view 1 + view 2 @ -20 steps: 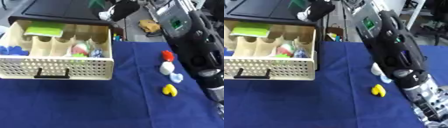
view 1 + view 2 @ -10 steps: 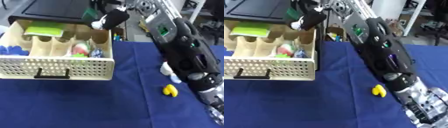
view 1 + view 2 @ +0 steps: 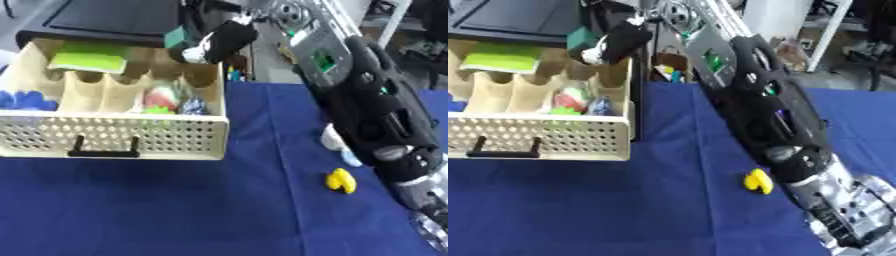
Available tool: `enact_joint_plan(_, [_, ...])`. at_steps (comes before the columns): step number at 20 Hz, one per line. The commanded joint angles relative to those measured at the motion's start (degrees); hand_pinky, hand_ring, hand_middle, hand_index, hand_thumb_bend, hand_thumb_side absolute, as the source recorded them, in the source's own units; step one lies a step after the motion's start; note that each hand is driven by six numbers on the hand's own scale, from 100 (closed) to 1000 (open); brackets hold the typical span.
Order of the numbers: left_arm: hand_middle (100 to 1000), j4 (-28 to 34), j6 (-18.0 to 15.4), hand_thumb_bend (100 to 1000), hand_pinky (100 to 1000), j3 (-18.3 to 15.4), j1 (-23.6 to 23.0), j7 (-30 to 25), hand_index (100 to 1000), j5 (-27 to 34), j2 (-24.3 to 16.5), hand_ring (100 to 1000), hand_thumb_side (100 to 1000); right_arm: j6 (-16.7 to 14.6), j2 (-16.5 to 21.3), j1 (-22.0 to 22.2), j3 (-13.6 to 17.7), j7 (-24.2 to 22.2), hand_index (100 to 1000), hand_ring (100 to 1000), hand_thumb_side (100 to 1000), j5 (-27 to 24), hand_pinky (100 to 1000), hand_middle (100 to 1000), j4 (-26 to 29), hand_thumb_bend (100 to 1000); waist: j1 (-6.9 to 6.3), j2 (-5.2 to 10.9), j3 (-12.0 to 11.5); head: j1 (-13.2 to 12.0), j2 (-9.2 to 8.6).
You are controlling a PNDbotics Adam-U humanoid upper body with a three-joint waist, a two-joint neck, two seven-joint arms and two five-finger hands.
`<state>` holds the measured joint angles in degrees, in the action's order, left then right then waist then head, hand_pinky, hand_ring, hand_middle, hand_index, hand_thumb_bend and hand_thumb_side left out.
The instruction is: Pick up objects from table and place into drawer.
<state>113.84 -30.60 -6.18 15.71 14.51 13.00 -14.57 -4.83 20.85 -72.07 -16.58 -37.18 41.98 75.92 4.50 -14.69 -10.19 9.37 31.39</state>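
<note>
I have the right hand [image 3: 219,42] reaching far over the back right corner of the open cream plastic drawer with the perforated front [image 3: 114,142], its long black arm [image 3: 376,110] stretching across the right side of the dark blue tablecloth [image 3: 175,210]. The fingers hold a teal green block [image 3: 178,36]. The drawer already holds a lime green flat block [image 3: 86,61] in its far section, something blue [image 3: 24,100] at the left, and a red-and-green item [image 3: 159,97] beside a bluish one [image 3: 194,106] in the right compartments. On the cloth to the right lie a small yellow duck-like toy [image 3: 340,180] and, just beside the arm, a white piece [image 3: 332,138] and a pale blue piece [image 3: 351,159], partly hidden. My judgement is that this is the release step. To do it well I would bring the hand squarely over an open compartment, clear of the cream divider walls, lower it until the load sits inside the rim, and only then let the fingers spread. I would lift straight up so the forearm does not sweep the three pieces waiting on the cloth. The left hand shows in neither view.
</note>
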Motion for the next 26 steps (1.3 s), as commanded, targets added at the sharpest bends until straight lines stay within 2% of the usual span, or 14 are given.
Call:
enact_joint_plan(1, [630,0.75,-0.08,235,399,-0.07,0.75,-0.27,811,-0.01,-0.49,584,933,0.00,0.66,-1.30,0.80,-0.42,759,771,494,-0.24,785,466,0.95,456,-0.58,0.92,0.13,0.06,-0.48])
enact_joint_plan(9, [630,0.75,-0.24,236,398,-0.15,0.61,-0.29,811,0.09,-0.59,584,934,0.72,1.43,-1.00,1.56,0.48,734,760,484,-1.78,782,454,2.84,453,-0.89,1.09,0.49,-0.14,-0.50])
enact_joint_plan(15, [630,0.75,-0.57,235,398,-0.36,0.42,-0.13,811,0.07,-0.73,584,934,2.53,3.78,0.59,3.30,2.37,712,745,478,-5.43,775,440,8.52,453,-1.28,1.19,1.08,-0.70,-0.45])
enact_joint_plan(21, [630,0.75,-0.88,236,397,-0.60,0.26,0.08,811,-0.23,-0.72,584,934,5.51,8.58,4.59,5.84,4.80,698,734,475,-10.50,770,432,18.41,447,-1.77,0.96,1.99,-1.43,-0.57])
enact_joint_plan(26, [630,0.75,-1.16,237,395,-0.81,0.12,0.30,811,-0.66,-0.63,583,935,7.06,14.21,10.42,7.57,5.31,695,730,472,-12.70,771,426,23.91,454,-2.13,0.58,2.42,-1.92,-0.72])
